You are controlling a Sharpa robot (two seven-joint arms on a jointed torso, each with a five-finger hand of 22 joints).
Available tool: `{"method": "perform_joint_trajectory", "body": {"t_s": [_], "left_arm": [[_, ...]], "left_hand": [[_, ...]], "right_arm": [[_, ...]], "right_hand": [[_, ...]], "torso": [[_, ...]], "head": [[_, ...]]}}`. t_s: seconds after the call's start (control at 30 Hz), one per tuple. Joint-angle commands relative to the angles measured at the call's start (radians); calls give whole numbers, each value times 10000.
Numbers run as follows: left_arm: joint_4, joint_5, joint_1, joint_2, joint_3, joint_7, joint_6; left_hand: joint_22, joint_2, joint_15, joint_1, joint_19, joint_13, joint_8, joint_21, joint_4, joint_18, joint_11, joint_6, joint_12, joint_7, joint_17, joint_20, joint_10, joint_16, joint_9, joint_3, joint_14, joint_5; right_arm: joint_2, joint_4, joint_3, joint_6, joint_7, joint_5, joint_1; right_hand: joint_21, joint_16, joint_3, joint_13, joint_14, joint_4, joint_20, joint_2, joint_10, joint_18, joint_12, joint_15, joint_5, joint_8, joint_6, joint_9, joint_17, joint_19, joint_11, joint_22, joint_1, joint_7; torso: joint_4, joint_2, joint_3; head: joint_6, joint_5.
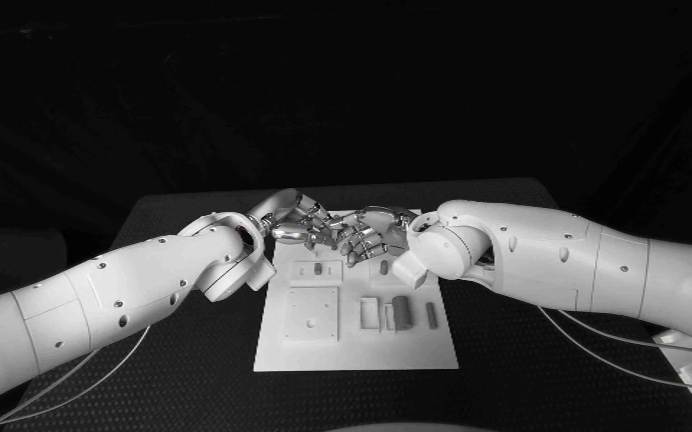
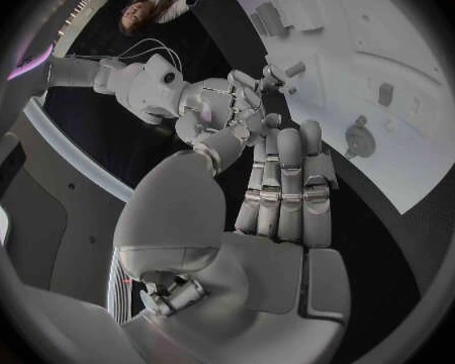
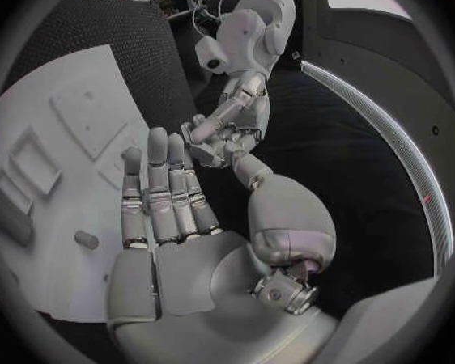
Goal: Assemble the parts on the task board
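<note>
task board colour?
White; the task board shows best in the head view, against the black table.

Dim, dark surroundings; the task board (image 1: 355, 347) glows bright, and wrist views bend at their rims.

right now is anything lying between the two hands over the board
Nothing: in the head view the left hand and right hand nearly meet fingertip to fingertip above the task board's far end.

I count two hands, my left hand (image 1: 296, 222) and my right hand (image 1: 368, 234), on two white arms, the left arm (image 1: 116, 292) and the right arm (image 1: 562, 257). There is one table (image 1: 490, 392) with one white board (image 1: 361, 357) on it. The board carries one square plate (image 1: 310, 312), two pale blocks (image 1: 369, 314) and two dark pieces (image 1: 402, 312) (the smaller bits by my fingers are too hidden to count).
</note>
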Motion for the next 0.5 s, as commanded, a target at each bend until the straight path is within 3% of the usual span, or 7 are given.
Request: {"method": "perform_joint_trajectory", "body": {"t_s": [0.03, 0.27, 0.5], "left_arm": [[23, -97, 15, 18, 8, 114, 38], [18, -105, 15, 27, 8, 113, 40], [-14, -105, 15, 27, 8, 119, 61]], "left_hand": [[202, 106, -48, -33, 32, 14, 45, -60, 53, 24, 4, 53, 36, -10, 7, -14, 50, -36, 16, -22, 105, 26], [202, 107, -48, -34, 33, 11, 45, -63, 52, 24, 3, 53, 36, -10, 8, -14, 51, -37, 18, -23, 106, 28], [202, 107, -48, -37, 35, 8, 44, -66, 53, 24, 3, 53, 35, -10, 8, -14, 52, -39, 20, -27, 107, 31]], "right_arm": [[-11, -1, 1, 73, 205, 19, -2], [-18, 2, 1, 120, 186, -83, -2], [-26, -17, 1, 156, 155, -168, -2]], "right_hand": [[5, -13, 27, 35, 69, 40, 17, 88, 75, 190, 19, -42, -12, 88, 133, 35, 23, 66, -54, 225, -52, -30], [166, 99, 116, 183, 319, -354, -67, 600, 380, 190, 150, -166, -12, 311, 557, 235, 96, 335, -229, 231, 118, -218], [231, 145, 156, 274, 424, -630, -91, 609, 498, 190, 202, -210, -11, 350, 667, 327, 140, 441, -282, 229, 228, -269]], "torso": [[2, 1, 2], [1, 1, -3], [-1, 1, -2]], "head": [[-2, -14], [1, -19], [4, -14]]}}
